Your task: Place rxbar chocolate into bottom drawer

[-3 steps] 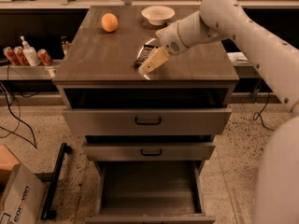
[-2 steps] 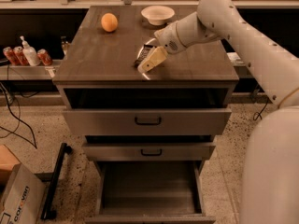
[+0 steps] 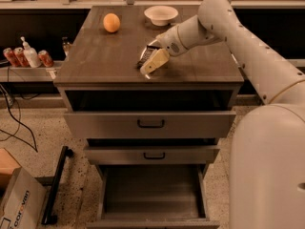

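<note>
The rxbar chocolate (image 3: 144, 57) is a dark flat bar on the grey cabinet top (image 3: 105, 56), about in the middle from left to right and near the front edge. My gripper (image 3: 150, 62) is down on the top right at the bar, with its cream tip against the bar's right side. The arm reaches in from the right. The bottom drawer (image 3: 152, 192) is pulled out at the foot of the cabinet, and its plain grey floor is bare.
An orange fruit (image 3: 111, 22) and a white bowl (image 3: 161, 15) sit at the back of the cabinet top. The two upper drawers (image 3: 151, 124) stand slightly pulled out. Cans and a bottle (image 3: 27, 56) stand on a shelf at left. A cardboard box (image 3: 16, 204) and a black bar (image 3: 57, 185) lie on the floor.
</note>
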Action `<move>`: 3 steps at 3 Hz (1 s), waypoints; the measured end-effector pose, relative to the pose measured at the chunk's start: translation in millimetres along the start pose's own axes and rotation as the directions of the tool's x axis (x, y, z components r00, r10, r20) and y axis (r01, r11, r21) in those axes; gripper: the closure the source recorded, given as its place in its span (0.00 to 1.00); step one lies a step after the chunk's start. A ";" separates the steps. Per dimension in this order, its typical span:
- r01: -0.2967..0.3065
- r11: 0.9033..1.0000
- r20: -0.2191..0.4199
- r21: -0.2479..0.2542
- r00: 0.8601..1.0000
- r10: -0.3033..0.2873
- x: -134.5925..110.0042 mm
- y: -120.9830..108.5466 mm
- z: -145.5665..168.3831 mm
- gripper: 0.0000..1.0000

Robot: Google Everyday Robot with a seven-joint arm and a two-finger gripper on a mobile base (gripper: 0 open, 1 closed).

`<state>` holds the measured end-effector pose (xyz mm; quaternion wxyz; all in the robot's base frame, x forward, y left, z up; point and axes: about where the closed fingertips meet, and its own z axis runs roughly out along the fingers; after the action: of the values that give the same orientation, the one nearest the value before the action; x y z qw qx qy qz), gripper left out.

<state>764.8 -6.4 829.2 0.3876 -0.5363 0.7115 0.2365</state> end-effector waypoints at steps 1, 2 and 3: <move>-0.013 1.000 -0.011 -0.013 1.000 0.013 5.6 -1.1 5.0 0.15; -0.024 0.999 -0.023 -0.022 0.999 0.024 11.5 0.3 5.7 0.39; -0.020 1.000 -0.029 -0.017 0.999 0.019 10.3 2.6 1.7 0.63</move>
<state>761.6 -10.4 819.8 0.3705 -0.5360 0.7201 0.2387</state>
